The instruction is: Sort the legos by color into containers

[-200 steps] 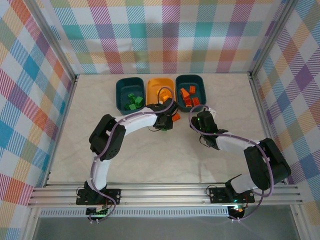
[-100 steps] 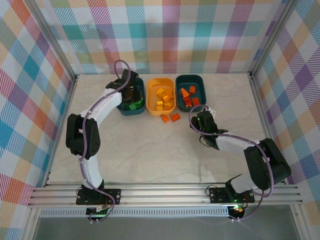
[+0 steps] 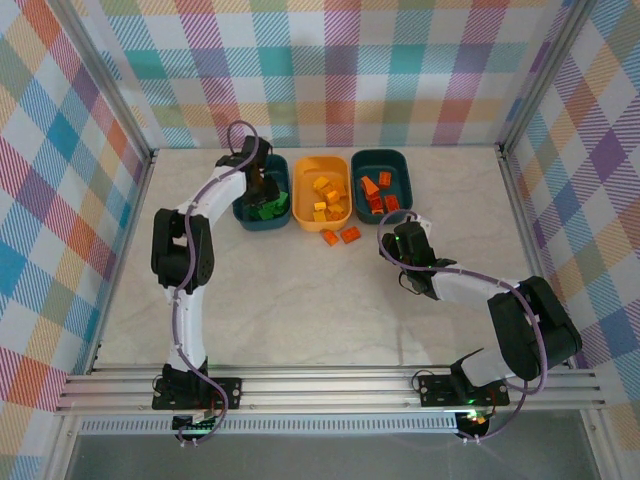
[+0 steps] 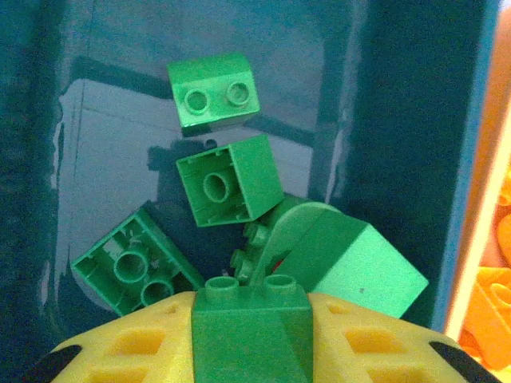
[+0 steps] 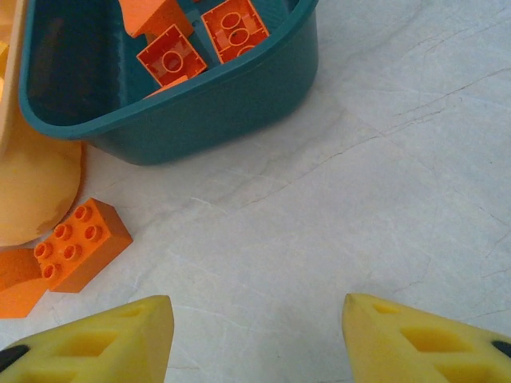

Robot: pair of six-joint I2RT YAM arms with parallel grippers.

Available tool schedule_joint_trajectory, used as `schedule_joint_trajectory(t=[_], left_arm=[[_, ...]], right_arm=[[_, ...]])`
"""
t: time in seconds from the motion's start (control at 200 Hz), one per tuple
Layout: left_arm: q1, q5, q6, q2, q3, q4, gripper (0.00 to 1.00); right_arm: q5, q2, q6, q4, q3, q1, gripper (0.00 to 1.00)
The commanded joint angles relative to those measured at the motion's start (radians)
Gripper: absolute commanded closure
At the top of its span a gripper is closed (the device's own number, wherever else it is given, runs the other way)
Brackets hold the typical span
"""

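– Hovering over the dark teal plastic tub [image 3: 268, 225] up top, the left tool [image 3: 262, 188].
– Left wrist: clamped on a green studded plastic brick [image 4: 250, 339], other green bricks [image 4: 231, 187] straight below.
– Right wrist: right tool [image 5: 255, 307] apart, empty; an orange studded plastic brick [image 5: 80, 243] lies on the worktop [image 5: 383, 159], to its left.

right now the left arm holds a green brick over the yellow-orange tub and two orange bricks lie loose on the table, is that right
The tub is wrong. The left wrist view shows the green brick in the jaws over the left dark teal tub, above other green bricks, not the yellow-orange tub beside it. Two orange bricks do lie loose on the table.
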Motion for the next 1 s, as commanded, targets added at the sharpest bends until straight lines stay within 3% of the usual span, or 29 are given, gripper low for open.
schedule_joint_trajectory(t=[0.0,0.195,0.355,0.495,0.685,0.8,0.995], left_arm=[[-0.002,-0.036,-0.01,0.018,0.018,-0.05,0.6],[0.0,-0.058,0.019,-0.006,0.07,-0.08,0.38],[-0.002,-0.017,0.016,-0.172,-0.044,0.01,0.34],[-0.004,0.039,-0.022,-0.435,-0.313,0.167,0.28],[-0.004,0.1,-0.15,-0.782,-0.834,0.402,0.05],[-0.004,0.163,-0.199,-0.871,-1.078,0.503,0.01],[-0.005,0.235,-0.211,-0.905,-1.239,0.537,0.0]], right_arm=[[-0.012,-0.015,-0.002,0.014,0.016,-0.005,0.42],[-0.02,-0.012,-0.013,0.016,0.018,-0.003,0.41],[-0.033,-0.007,-0.059,0.04,0.023,0.021,0.41],[-0.074,0.061,-0.182,0.01,0.103,0.085,0.39],[-0.116,0.179,-0.333,-0.045,0.239,0.163,0.36],[-0.154,0.304,-0.396,-0.119,0.373,0.177,0.36],[-0.141,0.442,-0.467,-0.184,0.512,0.194,0.4]])
